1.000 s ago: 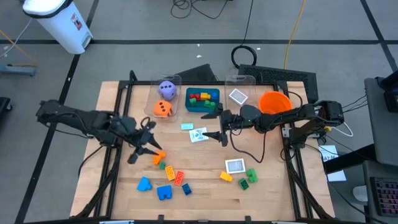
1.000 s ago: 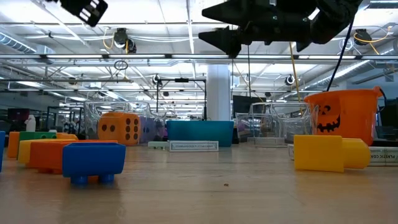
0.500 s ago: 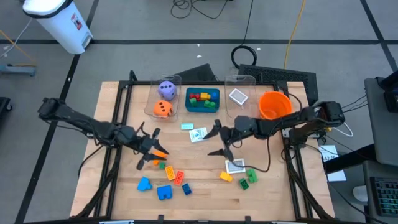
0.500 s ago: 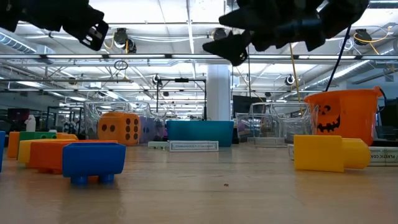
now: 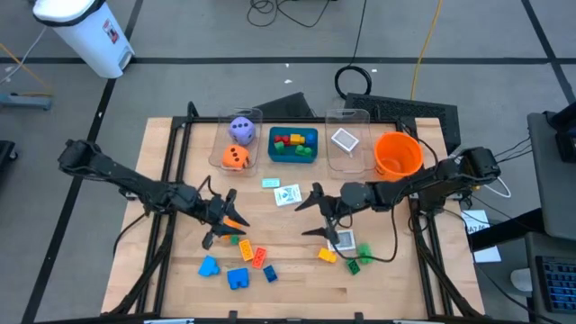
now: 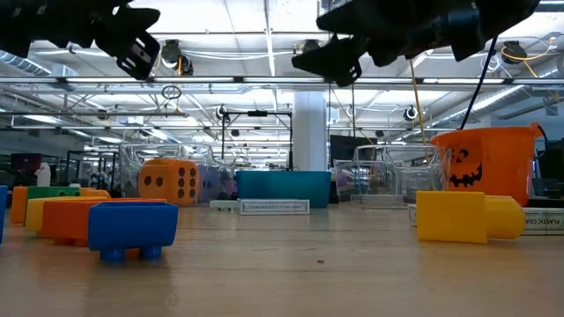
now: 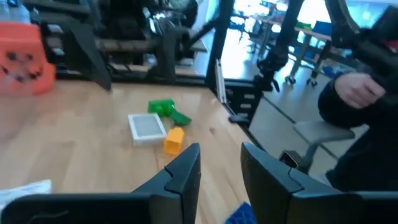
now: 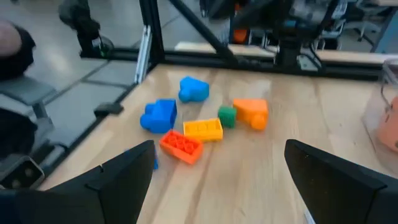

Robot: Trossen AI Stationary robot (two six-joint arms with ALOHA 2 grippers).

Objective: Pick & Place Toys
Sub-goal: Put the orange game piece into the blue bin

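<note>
While our left gripper hovers, fingers narrow and empty, over the orange brick at centre-left, our right gripper spreads wide above the white card lower right, presumably lining up separate picks on the tabletop.
</note>
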